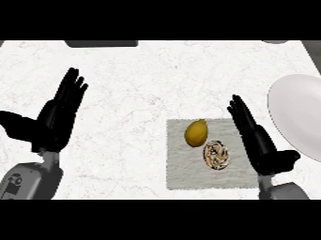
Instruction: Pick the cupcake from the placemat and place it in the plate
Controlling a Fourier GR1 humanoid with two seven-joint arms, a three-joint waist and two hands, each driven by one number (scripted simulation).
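**A:** Where are we at with the cupcake (217, 155)?

**B:** It's on the placemat (189, 172), right of middle. The lemon (196, 133) is at its 11 o'clock, so close we can't tell if they touch. Our right hand (266, 149) is just beside the cupcake at its 3 o'clock, fingers straight, holding nothing. The fingers point toward 11, so the hand runs alongside the cupcake and not over it.

**A:** And the left hand (56, 116)?

**B:** Resting open at 9 o'clock, well apart. We'd say it's the right hand's job. The plate (303, 115) is at 2 o'clock from the cupcake.

**A:** Anything we can't see?

**B:** The plate is cut off at the right edge. We see the right hand from the back, so its palm is hidden. The cupcake is only a top-down swirl with no sides showing.
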